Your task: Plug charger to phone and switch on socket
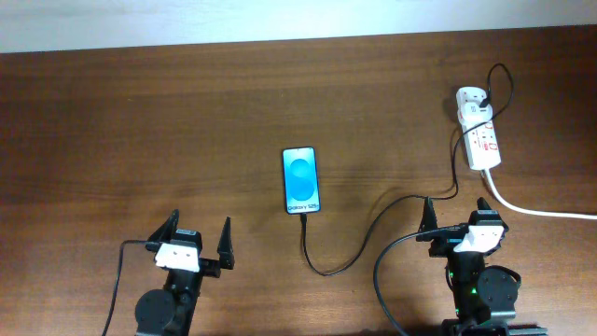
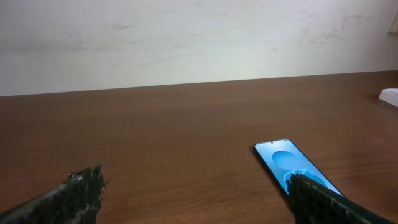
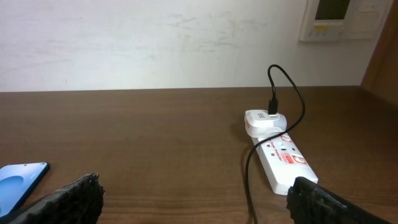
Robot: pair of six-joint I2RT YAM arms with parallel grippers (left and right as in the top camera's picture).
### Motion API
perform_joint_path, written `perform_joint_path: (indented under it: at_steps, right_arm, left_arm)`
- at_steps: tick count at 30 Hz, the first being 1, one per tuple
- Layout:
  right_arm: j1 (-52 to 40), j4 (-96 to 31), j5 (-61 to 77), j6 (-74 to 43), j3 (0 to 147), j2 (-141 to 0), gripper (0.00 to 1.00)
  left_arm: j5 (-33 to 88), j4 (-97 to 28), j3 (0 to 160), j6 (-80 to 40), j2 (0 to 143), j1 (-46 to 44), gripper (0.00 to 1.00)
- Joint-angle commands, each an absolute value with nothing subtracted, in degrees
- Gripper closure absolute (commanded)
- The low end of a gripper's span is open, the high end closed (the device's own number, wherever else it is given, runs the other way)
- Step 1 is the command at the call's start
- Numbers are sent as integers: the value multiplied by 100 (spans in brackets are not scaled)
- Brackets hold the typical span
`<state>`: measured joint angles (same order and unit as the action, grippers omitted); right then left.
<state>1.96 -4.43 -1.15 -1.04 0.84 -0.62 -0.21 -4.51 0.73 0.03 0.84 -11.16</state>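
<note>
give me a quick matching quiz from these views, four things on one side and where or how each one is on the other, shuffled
Things:
1. phone
2. socket
3. charger
4. left gripper

Descriptions:
A. white, at the far right of the table
B. open and empty, at the near edge
C. lit blue, lying flat near the middle
D. thin and black, curving over the wood between two of the others

Pairs: 1-C, 2-A, 3-D, 4-B
</note>
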Motion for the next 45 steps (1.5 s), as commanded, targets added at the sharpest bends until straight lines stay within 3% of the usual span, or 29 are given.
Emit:
perform_joint_path:
  at_steps: [1, 45]
  right_arm:
    - [228, -460, -82, -67, 32, -21, 2]
    - [228, -460, -82, -67, 32, -21, 2]
  left_arm:
    - [21, -486, 51, 95, 27, -1107, 1]
    - [21, -478, 51, 93, 30, -696, 1]
